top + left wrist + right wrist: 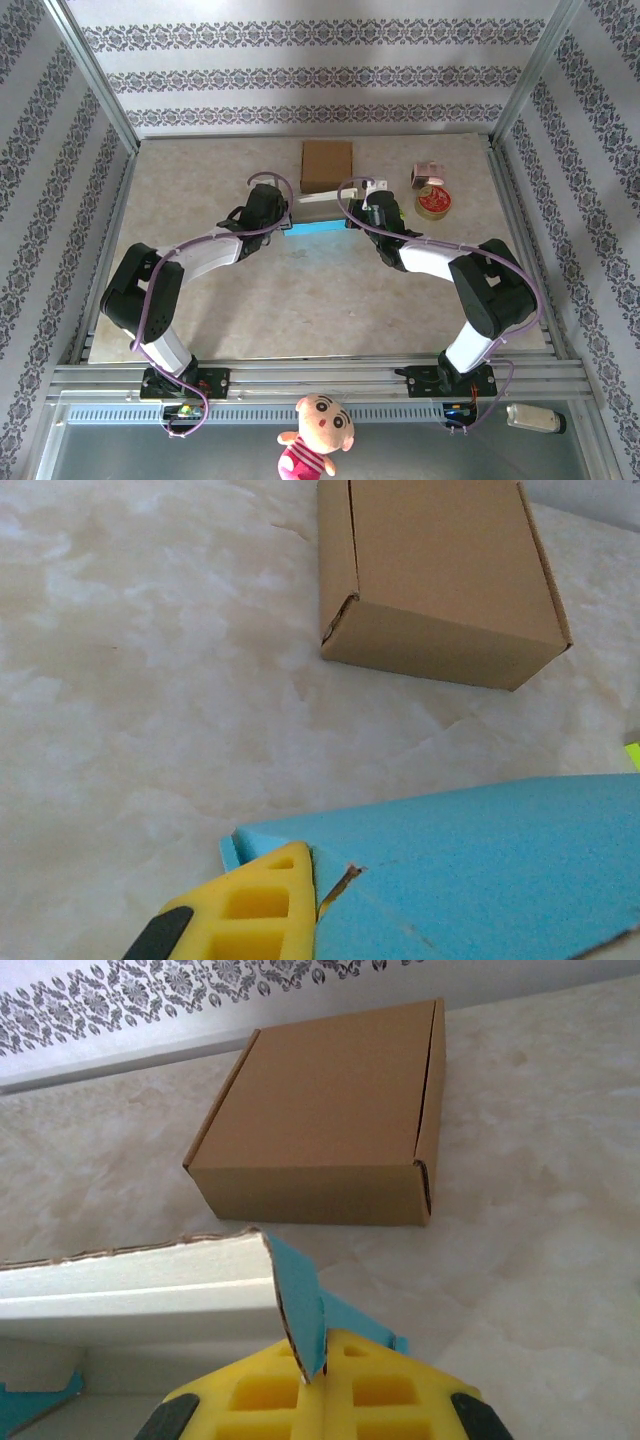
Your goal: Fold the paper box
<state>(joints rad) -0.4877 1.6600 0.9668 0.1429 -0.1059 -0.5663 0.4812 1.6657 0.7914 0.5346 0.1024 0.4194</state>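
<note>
Where the two arms meet at the far middle of the table (300, 310), the blue paper box (315, 228) lies partly folded, just in front of a closed brown carton (327, 165). The right gripper (318, 1365) has its jaws pinched tight on an upright blue edge of the box. The left gripper (305, 890) is closed on a corner of the same box. A tape roll (434, 203) sits well apart to the right.
</note>
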